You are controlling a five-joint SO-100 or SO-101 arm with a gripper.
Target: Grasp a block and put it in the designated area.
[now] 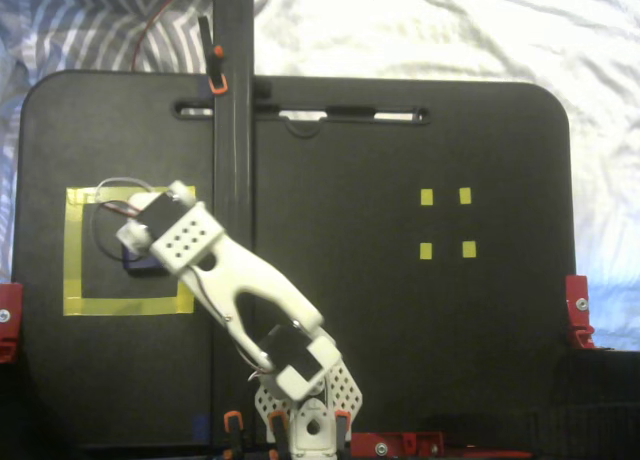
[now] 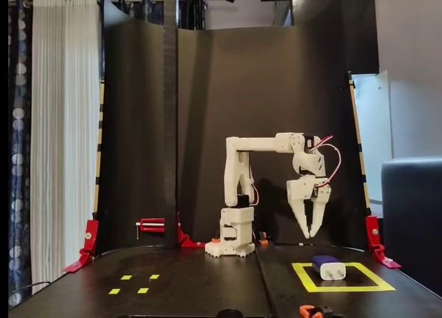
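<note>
The dark navy block (image 2: 328, 267) with two silvery prongs lies flat inside the yellow tape square (image 2: 345, 287), at its back left part. My white gripper (image 2: 310, 234) hangs well above the block, fingers pointing down, shut and empty, apart from the block. In the top-down fixed view the gripper (image 1: 143, 242) is over the yellow tape square (image 1: 72, 250) and covers most of the block (image 1: 134, 264), of which only a dark edge shows.
Four tiny yellow markers (image 1: 446, 223) lie on the other side of the black board, also seen in the front fixed view (image 2: 135, 283). A black vertical post (image 1: 232, 130) stands beside the arm base (image 1: 300, 410). Red clamps (image 1: 578, 310) hold the board's edges.
</note>
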